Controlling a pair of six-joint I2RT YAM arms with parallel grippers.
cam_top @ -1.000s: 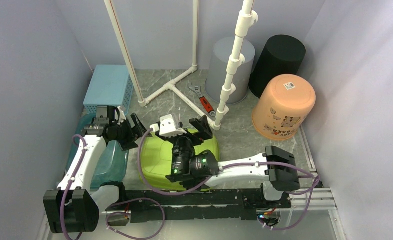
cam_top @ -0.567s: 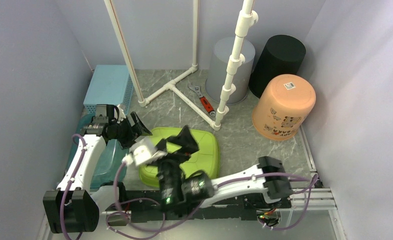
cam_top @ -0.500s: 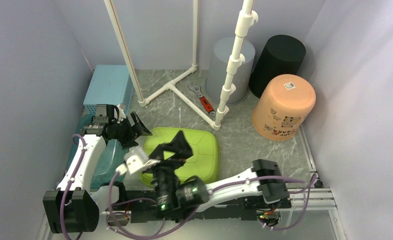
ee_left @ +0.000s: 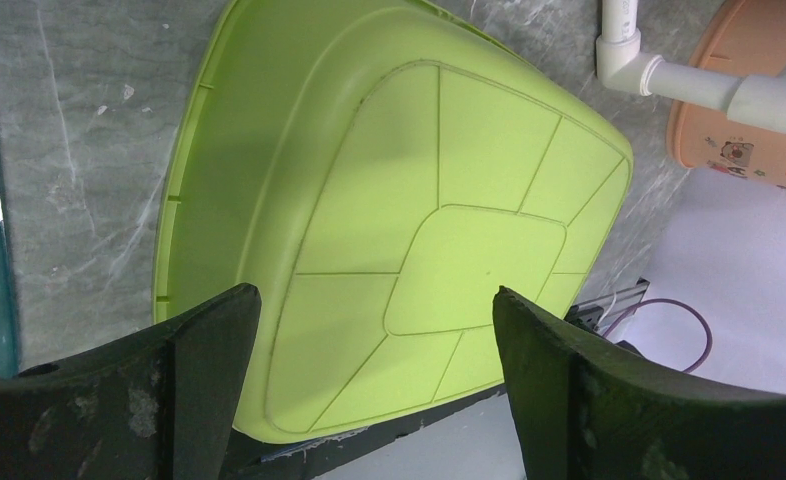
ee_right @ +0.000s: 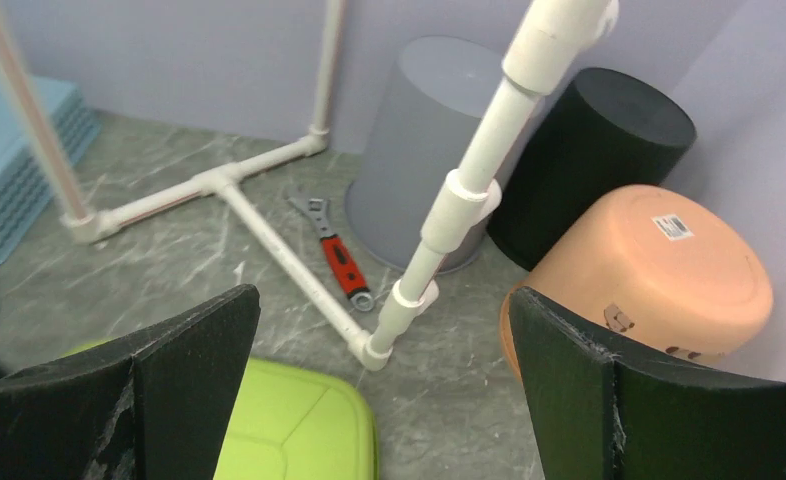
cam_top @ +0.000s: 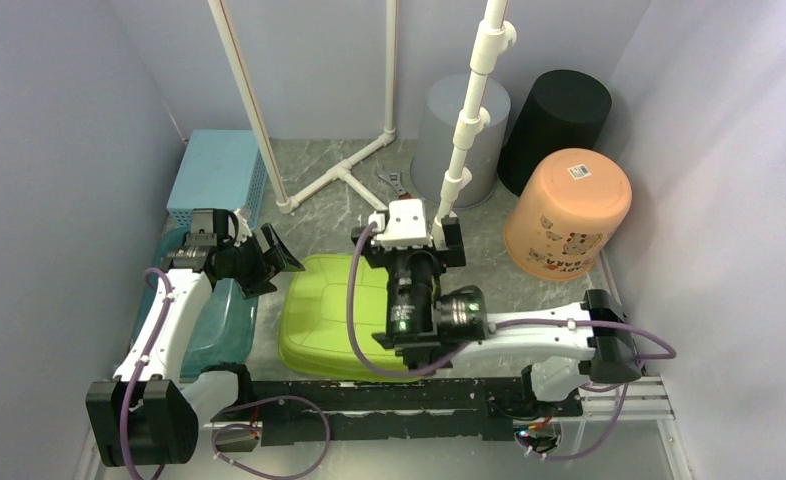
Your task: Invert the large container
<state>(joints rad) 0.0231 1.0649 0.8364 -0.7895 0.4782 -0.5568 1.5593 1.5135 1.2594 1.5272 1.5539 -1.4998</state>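
Note:
The large container [cam_top: 314, 315] is a lime green tub lying bottom up on the table, its ribbed underside facing up [ee_left: 419, 230]. My left gripper [cam_top: 272, 262] hovers open at the tub's far left corner; in the left wrist view its jaws [ee_left: 374, 300] stand wide apart over the underside, holding nothing. My right gripper [cam_top: 407, 243] is raised over the tub's far edge and faces the back wall. It is open [ee_right: 384, 300] and empty, with only a corner of the tub [ee_right: 289, 425] below it.
A teal basin [cam_top: 219, 320] lies left of the tub, with a blue basket [cam_top: 214, 175] behind it. A white pipe frame [cam_top: 364, 190] and a red-handled wrench [cam_top: 411, 208] lie at the back. Grey [cam_top: 459, 140], black [cam_top: 559, 125] and orange [cam_top: 569, 210] buckets stand at back right.
The right arm swept down to the tub's near left, then swung back up over its far edge, facing the back. The left arm barely moved, and the tub stays bottom up.

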